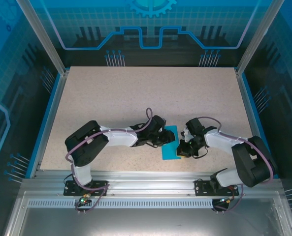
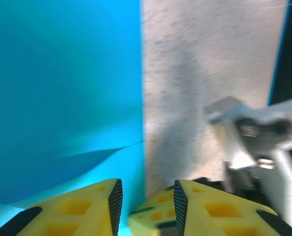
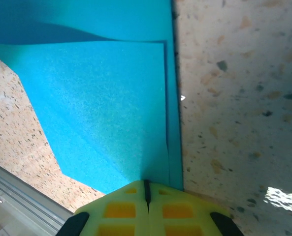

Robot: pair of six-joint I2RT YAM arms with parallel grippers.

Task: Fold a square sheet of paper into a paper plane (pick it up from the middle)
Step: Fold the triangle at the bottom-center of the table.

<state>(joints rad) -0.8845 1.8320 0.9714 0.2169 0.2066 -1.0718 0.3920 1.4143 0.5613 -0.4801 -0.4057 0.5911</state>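
Note:
The teal-blue sheet of paper (image 1: pixel 171 146) lies on the table between the two grippers, folded over into layers. In the right wrist view the paper (image 3: pixel 101 98) has a slanted lower-left edge and a straight fold along its right side. My right gripper (image 3: pixel 146 188) is shut, with its yellow tips resting on the paper close to that fold; from above it (image 1: pixel 184 150) sits at the sheet's right edge. My left gripper (image 2: pixel 145 201) stands open over the paper, with nothing between its fingers. From above it (image 1: pixel 166 139) is over the sheet's left side.
The speckled beige table (image 1: pixel 136 93) stretches away behind the arms, framed by blue rails and aluminium posts. A metal rail (image 1: pixel 150 179) runs along the near edge. The right gripper's yellow fingers (image 2: pixel 153 216) and grey wrist (image 2: pixel 256 132) sit close ahead of the left gripper.

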